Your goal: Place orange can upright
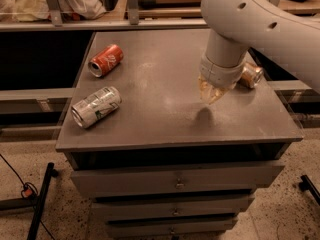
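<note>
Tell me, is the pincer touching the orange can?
Cannot tell. In the camera view the pincer hangs over the table beside the orange can, and the wrist hides any gap.

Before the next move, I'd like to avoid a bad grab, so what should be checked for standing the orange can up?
1. Orange can found: ok, it is near the right edge of the table, partly hidden behind the arm.
2. Can upright: not ok, it lies on its side.
3. Claw on the can: not ok, it hangs over the tabletop, left of the can.
4. Claw open enough: not ok, it is shut.
5. Other cans out of the way: ok, the red can and the silver-white can lie far to the left.
</note>
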You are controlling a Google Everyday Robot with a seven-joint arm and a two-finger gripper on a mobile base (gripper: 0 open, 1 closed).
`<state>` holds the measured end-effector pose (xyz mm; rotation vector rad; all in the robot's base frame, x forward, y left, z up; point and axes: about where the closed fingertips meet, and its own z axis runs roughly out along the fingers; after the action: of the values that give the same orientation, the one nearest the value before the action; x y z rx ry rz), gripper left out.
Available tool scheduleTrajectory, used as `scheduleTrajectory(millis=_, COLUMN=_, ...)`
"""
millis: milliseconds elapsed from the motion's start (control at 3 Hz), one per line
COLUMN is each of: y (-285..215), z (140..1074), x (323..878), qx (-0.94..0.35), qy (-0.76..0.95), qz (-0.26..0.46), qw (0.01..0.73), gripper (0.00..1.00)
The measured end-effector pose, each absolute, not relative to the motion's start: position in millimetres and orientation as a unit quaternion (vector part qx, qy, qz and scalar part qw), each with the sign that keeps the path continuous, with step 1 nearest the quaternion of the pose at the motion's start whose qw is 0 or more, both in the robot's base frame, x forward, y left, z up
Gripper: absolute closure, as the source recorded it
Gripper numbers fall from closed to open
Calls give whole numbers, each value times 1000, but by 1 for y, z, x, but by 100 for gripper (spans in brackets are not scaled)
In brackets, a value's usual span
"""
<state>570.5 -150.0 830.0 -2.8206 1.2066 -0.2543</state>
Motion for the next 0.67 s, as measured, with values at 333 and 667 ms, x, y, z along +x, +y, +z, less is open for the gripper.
scheduleTrajectory(millis=333, y=-148, z=848, x=577, qx=-908, qy=409, qz=-78, qw=46, gripper=100)
scheduleTrajectory(millis=667, y=-144, z=869, x=581, qx=-884, qy=460, qz=-46, qw=71, gripper=100)
